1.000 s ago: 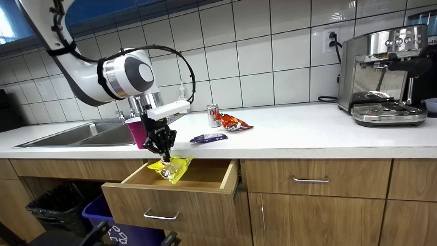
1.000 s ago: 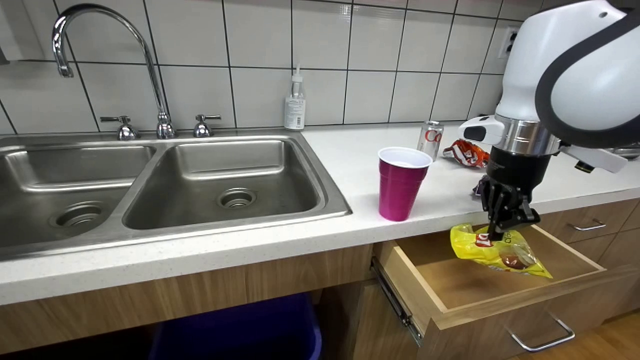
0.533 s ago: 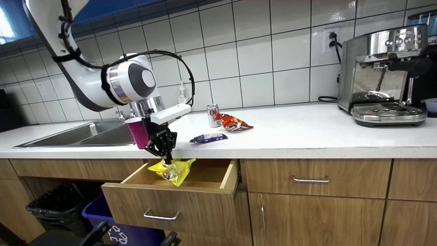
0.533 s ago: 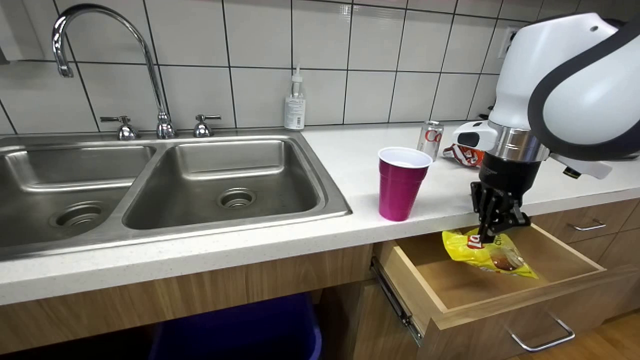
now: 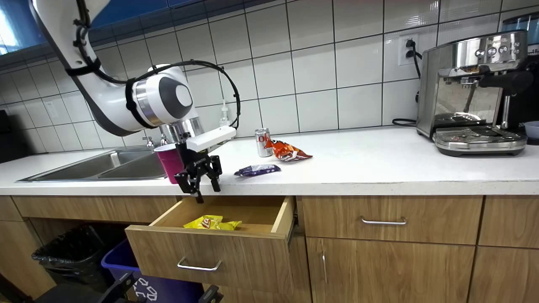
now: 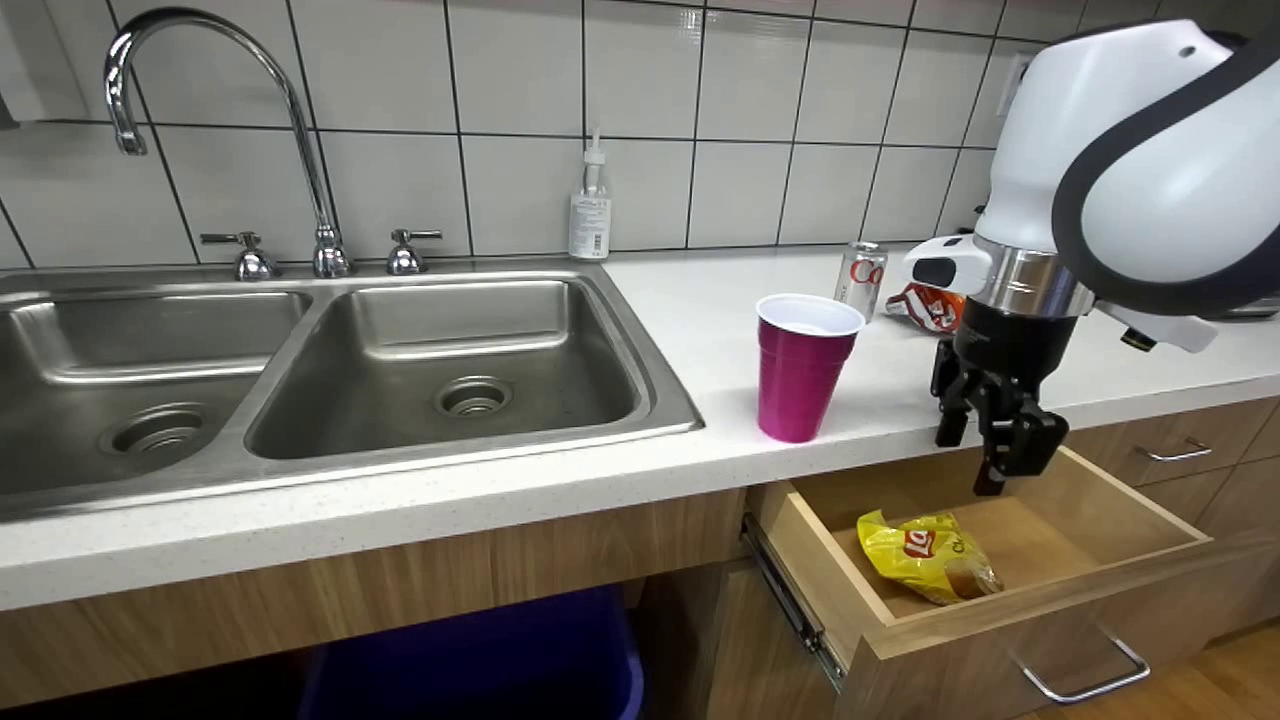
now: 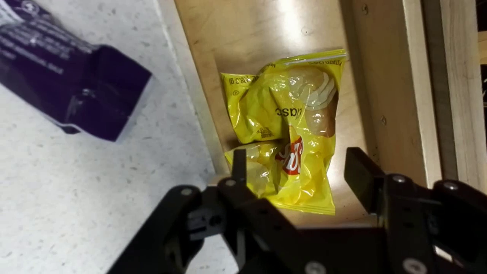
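Yellow chip bag (image 6: 930,558) lies loose inside the pulled-out drawer (image 5: 240,256), and nothing holds it. Both exterior views show it low down, toward the end of the drawer nearer the sink (image 6: 646,370), creased across its middle in the wrist view. It seems to rest on the drawer floor, though the front board covers its lower part in an exterior view, so how flat it lies I can't say for certain.

The pincer (image 5: 208,193) is spread wide, its two fingers (image 7: 363,182) well apart with nothing gripped. It hangs over the drawer, just in front of the edge of the desk (image 5: 370,164), and above the bag without touching it. The wrist view puts part of the bag in the gap between the fingers, but that comes from looking straight down; the exterior views show clear space between bag and fingertips.

So, as I judge it, putting the bag in and letting go of it are both done. What is left looks small: the arm (image 5: 172,94) is not yet away from over the drawer, and the drawer is not yet pushed in.

On the desk, all apart from the pincer, are a purple packet (image 5: 257,170) near the front edge, a silver can (image 5: 263,142) with an orange bag (image 5: 289,150) close beside it, and a magenta cup (image 6: 805,380) upright to one side of the sink. None of these is in the drawer.
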Controlling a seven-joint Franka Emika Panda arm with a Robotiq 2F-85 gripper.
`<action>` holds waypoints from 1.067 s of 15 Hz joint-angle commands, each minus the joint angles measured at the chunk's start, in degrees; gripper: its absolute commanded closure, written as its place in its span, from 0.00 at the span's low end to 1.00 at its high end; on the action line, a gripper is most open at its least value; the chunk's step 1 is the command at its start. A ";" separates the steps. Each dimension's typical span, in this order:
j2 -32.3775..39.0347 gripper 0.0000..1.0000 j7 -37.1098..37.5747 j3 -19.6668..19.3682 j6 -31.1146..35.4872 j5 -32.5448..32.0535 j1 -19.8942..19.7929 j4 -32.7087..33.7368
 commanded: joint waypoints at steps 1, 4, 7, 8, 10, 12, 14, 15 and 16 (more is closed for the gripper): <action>-1.79 0.01 -0.08 1.38 -1.16 3.08 -1.64 0.34; -3.06 0.00 0.25 1.76 -3.41 6.56 -1.78 -0.23; -4.90 0.00 1.25 1.56 -4.88 9.59 -1.94 -0.23; -5.68 0.00 1.47 1.42 -5.61 10.49 -1.97 -0.21; -7.76 0.00 1.77 1.09 -6.37 12.38 -2.08 -0.20; -9.53 0.00 2.57 0.51 -6.70 13.85 -2.14 0.09; -10.74 0.00 4.39 -0.18 -7.30 14.55 -2.16 0.60; -11.18 0.00 5.73 -0.59 -7.68 14.87 -2.18 0.96; -11.54 0.00 6.83 -1.00 -7.66 15.19 -2.19 1.13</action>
